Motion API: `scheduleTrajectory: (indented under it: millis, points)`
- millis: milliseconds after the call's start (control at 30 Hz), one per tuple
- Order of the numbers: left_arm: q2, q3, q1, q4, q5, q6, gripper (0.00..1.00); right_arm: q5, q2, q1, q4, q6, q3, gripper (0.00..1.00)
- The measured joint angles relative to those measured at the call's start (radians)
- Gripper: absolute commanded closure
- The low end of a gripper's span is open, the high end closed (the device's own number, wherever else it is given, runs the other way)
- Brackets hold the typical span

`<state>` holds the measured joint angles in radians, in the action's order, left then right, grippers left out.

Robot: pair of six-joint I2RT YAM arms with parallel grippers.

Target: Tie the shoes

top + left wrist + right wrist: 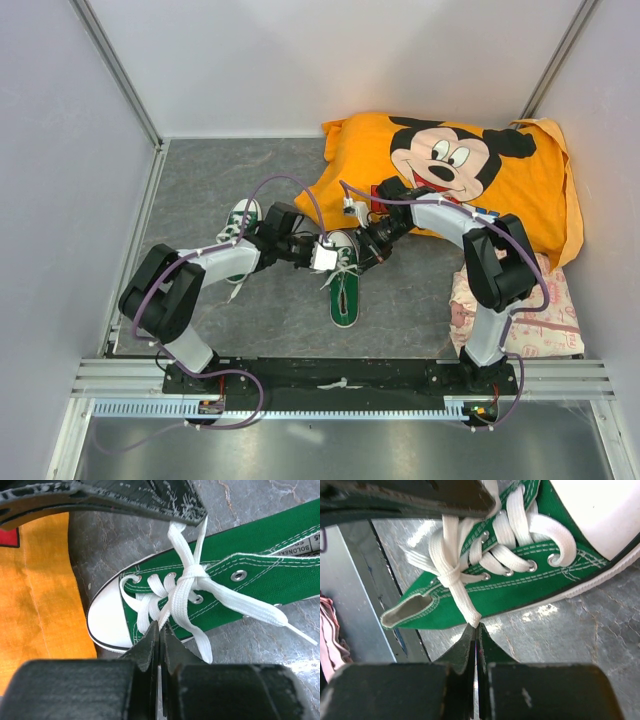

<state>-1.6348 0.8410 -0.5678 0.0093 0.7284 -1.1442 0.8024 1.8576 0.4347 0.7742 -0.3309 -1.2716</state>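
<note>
While the left claw (159,630) and right claw (476,629) each clamp a lace (172,602) at frame centre, the knot (196,572) on the shoe (260,577) looks crossed but loose; next they should pull apart to cinch it.

Small green canvas sneakers (343,296): white rubber toe caps, white soles, white stitching.
Long flat white laces (192,575): plain white.
Orange crumpled cloth (520,190): Mickey Mouse face in black, cream and red.
Grey stone-look table top (220,170): pale marbled veins.
Pink folded fabric (545,310): faint pattern.

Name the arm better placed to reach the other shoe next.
Left, likely: the other shoe lies beside the left arm, away from the right arm. Now the left hand and right hand each pinch laces of the middle shoe.
</note>
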Motion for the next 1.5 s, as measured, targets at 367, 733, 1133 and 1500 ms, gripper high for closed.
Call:
scheduleTrajectory:
  millis: [367, 733, 1133, 1500]
  points:
    - [0.008, -0.03, 0.012, 0.016, -0.02, 0.0, 0.99, -0.045, 0.025, 0.002, 0.082, -0.094, -0.03, 1.0]
    - [0.021, -0.059, 0.044, 0.025, -0.021, -0.002, 0.98, -0.053, 0.025, 0.002, 0.098, -0.119, -0.03, 1.0]
    - [0.022, -0.063, 0.057, 0.025, -0.021, -0.011, 0.98, -0.06, 0.025, 0.002, 0.103, -0.124, -0.03, 1.0]
    - [0.022, -0.063, 0.064, 0.024, -0.02, -0.025, 0.98, -0.06, 0.025, -0.001, 0.103, -0.127, -0.026, 1.0]
